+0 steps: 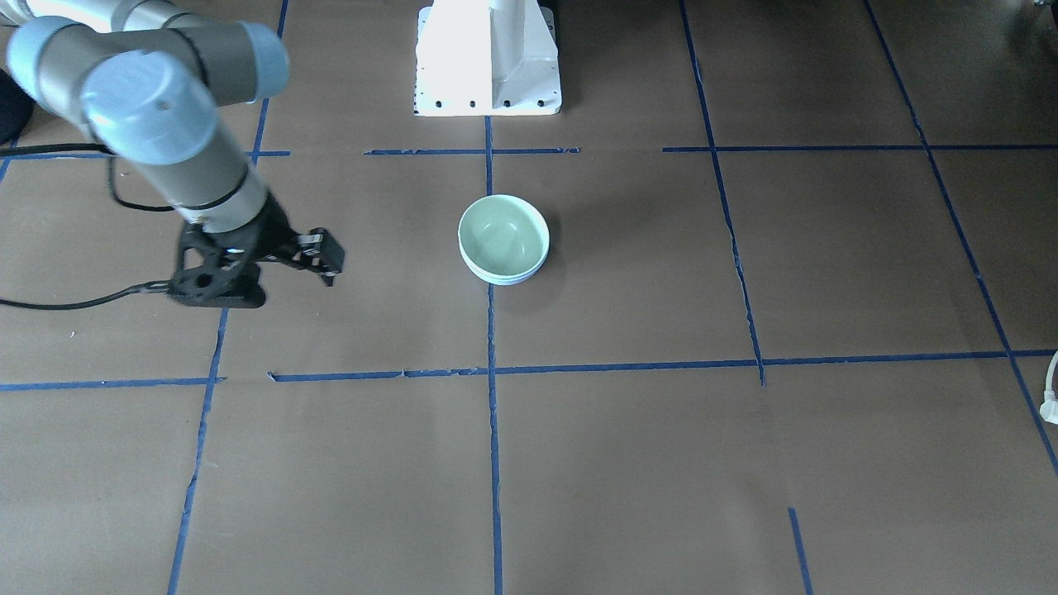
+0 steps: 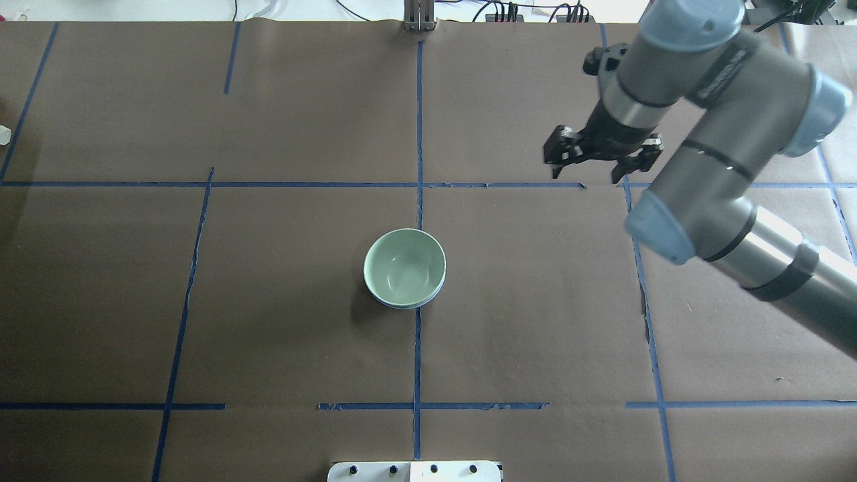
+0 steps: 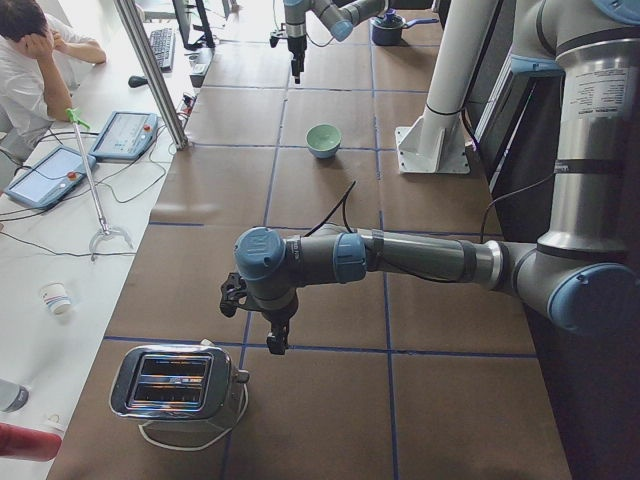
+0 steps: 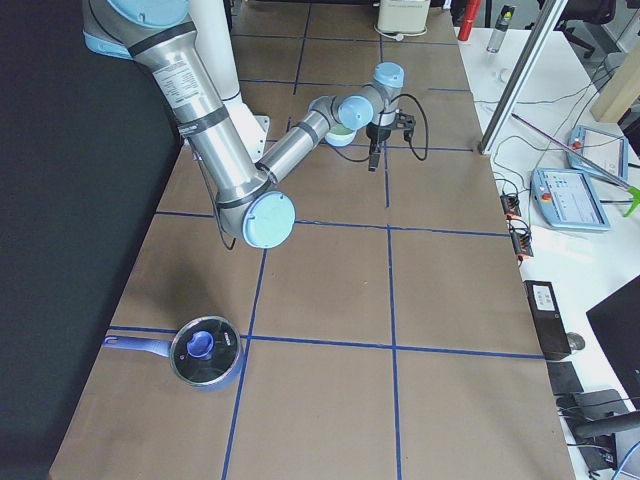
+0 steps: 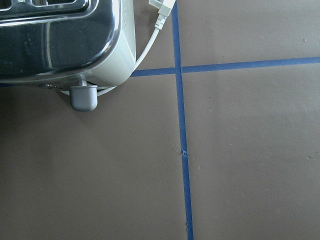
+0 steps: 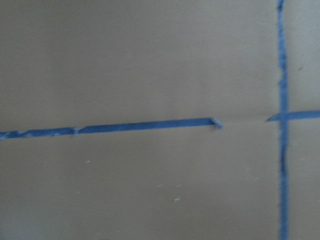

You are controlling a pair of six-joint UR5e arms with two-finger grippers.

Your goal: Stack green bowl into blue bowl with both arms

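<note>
The green bowl (image 1: 502, 235) sits nested inside the blue bowl (image 1: 506, 280) at the middle of the table. Only the blue bowl's thin rim shows under it. Both also show in the overhead view, green bowl (image 2: 404, 266) in blue bowl (image 2: 402, 306). My right gripper (image 2: 584, 175) hangs open and empty above the table, well away from the bowls on the robot's right and further out; it also shows in the front view (image 1: 273, 277). My left gripper (image 3: 278, 340) shows only in the left side view, near a toaster, far from the bowls. I cannot tell whether it is open or shut.
A chrome toaster (image 3: 180, 385) with a white cord stands at the table's left end, also in the left wrist view (image 5: 60, 35). A blue pot with a lid (image 4: 205, 350) sits at the right end. The white pedestal (image 1: 488, 58) stands behind the bowls. A person (image 3: 30, 50) sits beside the table.
</note>
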